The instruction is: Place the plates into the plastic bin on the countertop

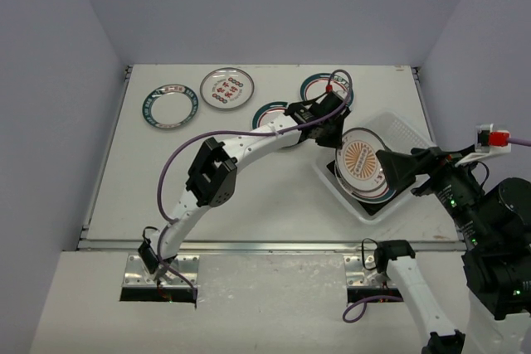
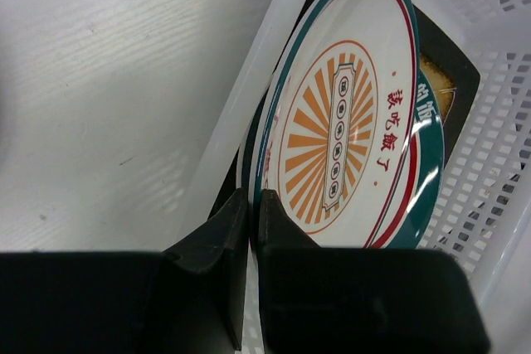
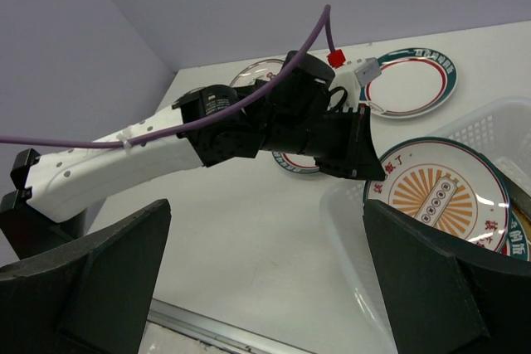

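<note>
The white countertop (image 1: 249,196) sat between plain lilac walls (image 1: 265,6). The left gripper (image 2: 253,205) was clamped on the rim of a sunburst plate (image 1: 362,163), which was tilted in the bin (image 1: 406,132) at the right edge. The right gripper (image 3: 265,230) stood wide apart nearby, empty. More plates (image 1: 168,105) lay along the far side.

sunburst plate (image 2: 348,122): white, orange rays round a central strip, red characters, rim teal with a red inner line. plate beneath (image 2: 431,184): teal band. square plate (image 2: 452,68) at the bottom: dark rim, amber glaze. plastic bin (image 2: 498,105): translucent white, fine grid walls. countertop (image 1: 249,188): matte white. On it: teal-rimmed plate (image 1: 168,105), red-motif plate (image 1: 226,88), both white centres. left arm (image 1: 249,145) white with black joints, cable (image 3: 322,35) purple, left gripper (image 2: 254,205) black.
</note>
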You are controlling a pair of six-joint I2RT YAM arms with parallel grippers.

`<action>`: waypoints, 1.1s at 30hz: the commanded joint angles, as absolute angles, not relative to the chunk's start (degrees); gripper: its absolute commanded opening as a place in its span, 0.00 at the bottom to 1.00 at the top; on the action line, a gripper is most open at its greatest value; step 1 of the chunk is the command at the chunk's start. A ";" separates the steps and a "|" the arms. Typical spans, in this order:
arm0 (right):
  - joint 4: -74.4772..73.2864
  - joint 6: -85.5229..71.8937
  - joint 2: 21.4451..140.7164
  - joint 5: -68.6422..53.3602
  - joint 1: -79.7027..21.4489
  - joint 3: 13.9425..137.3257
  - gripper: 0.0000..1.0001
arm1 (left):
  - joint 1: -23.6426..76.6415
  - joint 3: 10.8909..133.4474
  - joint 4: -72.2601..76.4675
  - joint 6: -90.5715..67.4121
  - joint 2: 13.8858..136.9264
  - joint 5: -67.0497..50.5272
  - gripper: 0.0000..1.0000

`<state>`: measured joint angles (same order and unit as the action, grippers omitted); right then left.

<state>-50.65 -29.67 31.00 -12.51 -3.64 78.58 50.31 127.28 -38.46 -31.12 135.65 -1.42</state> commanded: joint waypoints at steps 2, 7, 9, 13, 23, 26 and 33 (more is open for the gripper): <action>-48.60 -28.57 30.22 -12.18 -4.13 78.14 0.99 | 50.64 129.89 -39.92 -29.78 138.51 1.91 0.00; -48.52 -28.56 30.23 -12.62 -4.13 78.17 0.99 | 50.45 132.68 -38.45 -30.62 142.22 0.57 0.00; -48.52 -28.56 30.23 -12.66 -4.13 78.10 0.99 | 50.45 134.08 -37.62 -31.04 143.58 -1.59 0.00; -48.52 -28.39 30.18 -12.83 -4.13 78.18 0.99 | 50.45 134.51 -35.78 -32.45 144.85 -3.61 0.00; -47.90 -28.30 30.76 -13.45 -4.04 77.17 0.99 | 51.15 133.86 -28.66 -34.27 145.28 -13.09 0.00; -47.61 -28.45 30.78 -13.65 -4.13 76.71 0.99 | 50.97 133.27 -27.99 -34.37 143.92 -14.81 0.00; -47.55 -28.30 30.69 -13.95 -4.13 76.32 0.99 | 49.74 125.71 -27.19 -33.22 134.00 -10.75 0.00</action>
